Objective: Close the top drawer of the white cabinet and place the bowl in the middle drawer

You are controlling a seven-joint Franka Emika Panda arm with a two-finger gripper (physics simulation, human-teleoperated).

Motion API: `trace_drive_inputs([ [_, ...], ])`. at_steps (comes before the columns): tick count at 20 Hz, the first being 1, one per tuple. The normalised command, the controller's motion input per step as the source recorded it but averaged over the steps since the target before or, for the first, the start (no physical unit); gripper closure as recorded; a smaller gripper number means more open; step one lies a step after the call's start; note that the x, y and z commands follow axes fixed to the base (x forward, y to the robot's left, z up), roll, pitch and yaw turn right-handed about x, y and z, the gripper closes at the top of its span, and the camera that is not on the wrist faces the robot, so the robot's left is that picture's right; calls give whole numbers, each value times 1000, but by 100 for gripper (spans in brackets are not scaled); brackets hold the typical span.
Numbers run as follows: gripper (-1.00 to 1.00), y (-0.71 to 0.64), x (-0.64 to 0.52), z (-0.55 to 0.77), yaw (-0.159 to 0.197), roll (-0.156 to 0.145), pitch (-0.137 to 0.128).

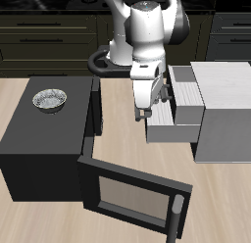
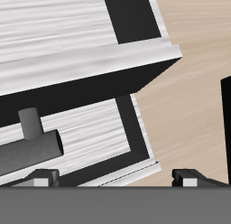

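Wrist view alone shows the top drawer's (image 2: 63, 38) dark bar handle (image 2: 32, 146) close by, end effector (image 2: 113, 178) fingers apart, empty.

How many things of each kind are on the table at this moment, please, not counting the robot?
White cabinet with drawers: 1
Black box with its glass door swung open: 1
Bowl, sitting on top of the black box: 1
Total: 3
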Motion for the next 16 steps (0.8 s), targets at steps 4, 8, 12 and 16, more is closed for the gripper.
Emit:
trace_drive_inputs([
  [4, -100, 112, 35, -79, -6, 17, -11],
  [8, -100, 114, 101, -62, -20, 21, -5],
  [12, -100, 265, 25, -73, 6, 47, -18],
  [16, -100, 258, -3, -69, 40, 58, -20],
])
